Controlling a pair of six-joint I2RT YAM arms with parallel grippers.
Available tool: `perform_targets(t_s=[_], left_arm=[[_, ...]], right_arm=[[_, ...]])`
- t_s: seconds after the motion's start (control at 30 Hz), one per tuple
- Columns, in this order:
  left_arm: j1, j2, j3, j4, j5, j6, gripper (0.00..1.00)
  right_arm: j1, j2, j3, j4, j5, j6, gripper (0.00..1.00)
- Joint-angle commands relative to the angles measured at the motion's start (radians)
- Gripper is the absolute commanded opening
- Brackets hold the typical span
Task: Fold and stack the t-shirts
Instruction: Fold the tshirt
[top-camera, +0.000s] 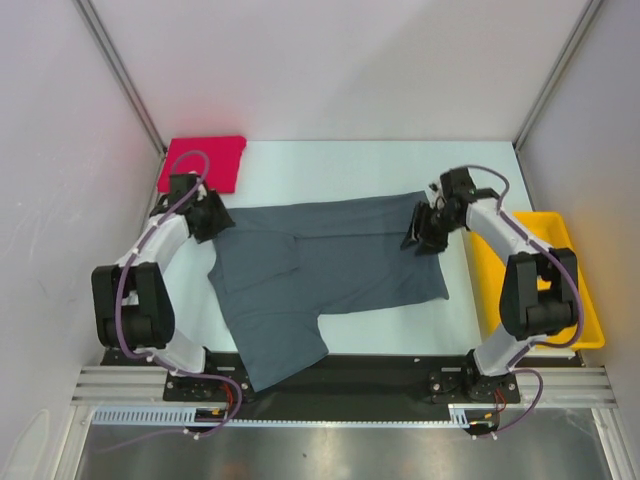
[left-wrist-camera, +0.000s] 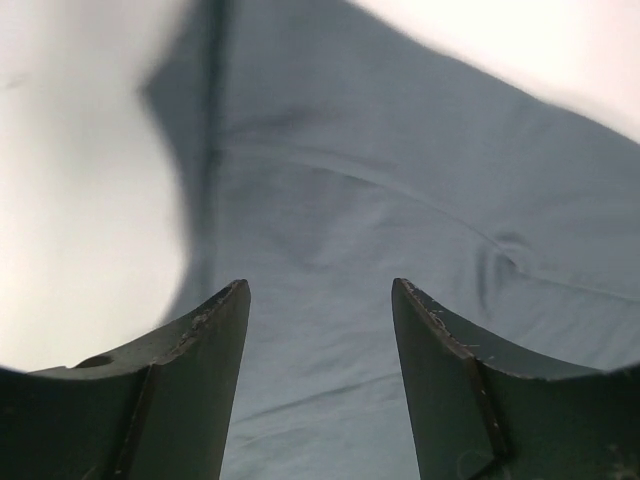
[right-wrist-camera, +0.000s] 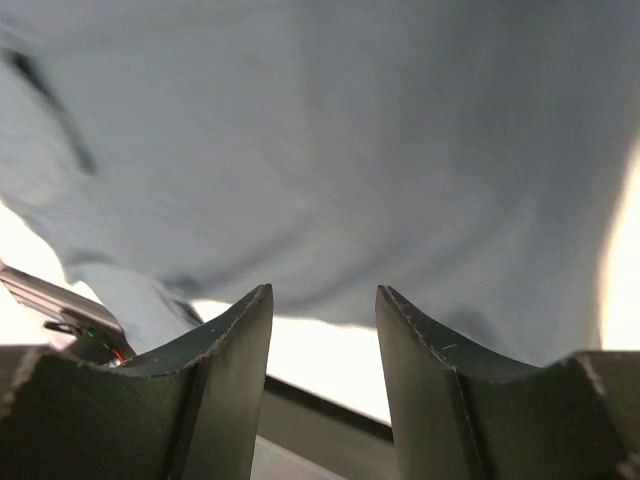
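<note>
The grey shirt (top-camera: 320, 270) lies spread across the middle of the table (top-camera: 340, 160). The red shirt (top-camera: 205, 162) sits folded at 10 o'clock, and the yellow tray (top-camera: 588, 295) is at 3 o'clock. The left gripper (top-camera: 212, 220) is at the grey shirt's 10 o'clock corner and the right gripper (top-camera: 425, 230) at its 2 o'clock corner, both with fingers parted and holding nothing.

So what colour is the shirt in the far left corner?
The shirt is bright pinkish-red, clearest in the top view.
</note>
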Motion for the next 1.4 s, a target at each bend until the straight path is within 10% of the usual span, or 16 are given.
perform_targets(t_s=[0.0,0.6,0.77,1.1,1.37], left_arm=[[-0.116,0.038,0.079,0.023,-0.025,-0.007,0.65],[-0.191,0.159,0.193,-0.044,0.046,0.045,0.66],[-0.257,0.058,0.078,-0.048,0.05,0.004,0.67],[-0.344,-0.276,-0.198,-0.355,-0.397,-0.301,0.61],[-0.334,-0.502,-0.433,-0.459,-0.31,-0.571,0.49]], right_arm=[[-0.059,-0.105,-0.143,-0.021,0.009,-0.015,0.52],[-0.242,-0.137,-0.243,0.0,0.036,0.025,0.52],[-0.257,-0.269,-0.403,0.06,0.01,0.084,0.68],[-0.285,-0.349,-0.489,0.065,-0.045,0.047,0.66],[-0.285,-0.358,-0.54,0.12,-0.087,0.176,0.66]])
